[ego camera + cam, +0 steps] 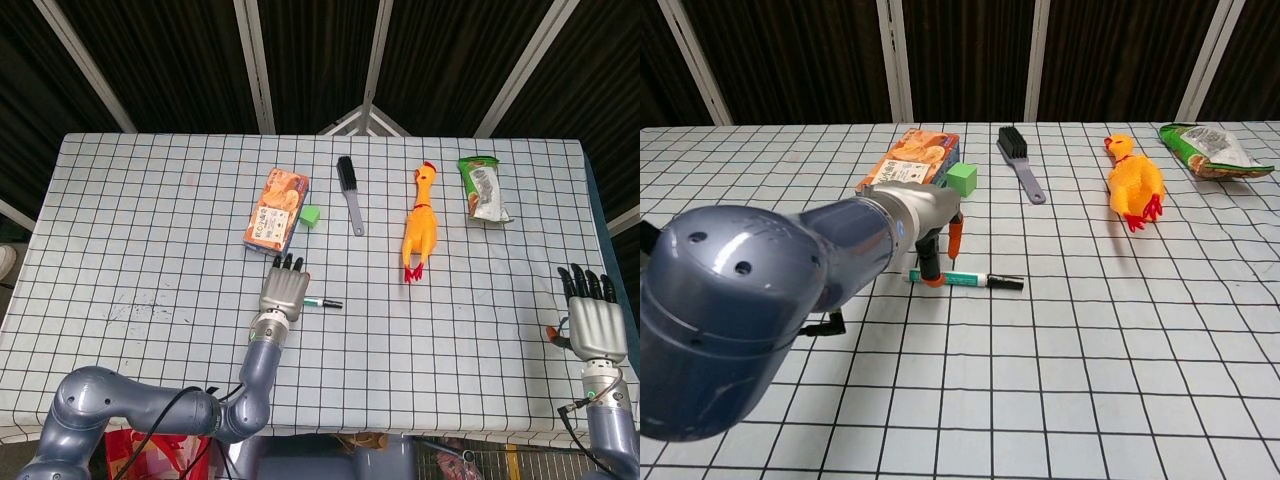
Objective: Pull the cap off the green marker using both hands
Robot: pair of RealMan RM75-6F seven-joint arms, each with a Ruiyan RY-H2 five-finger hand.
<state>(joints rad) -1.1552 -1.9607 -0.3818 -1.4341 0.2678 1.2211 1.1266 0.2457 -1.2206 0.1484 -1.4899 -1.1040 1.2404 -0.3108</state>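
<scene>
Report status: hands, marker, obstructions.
Left hand open over the green marker, not gripping. Right hand open, far off. Cap on. Nothing blocking.

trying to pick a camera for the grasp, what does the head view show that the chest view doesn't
Only the head view shows the right hand, open at the table's right edge, and the back of the left hand from above, covering the marker's green end. Only the chest view shows the left hand's orange fingertips down at the green marker from the side; whether they grip it is unclear. Both show the marker's black cap free, the orange box, green cube, brush, rubber chicken and snack bag.
</scene>
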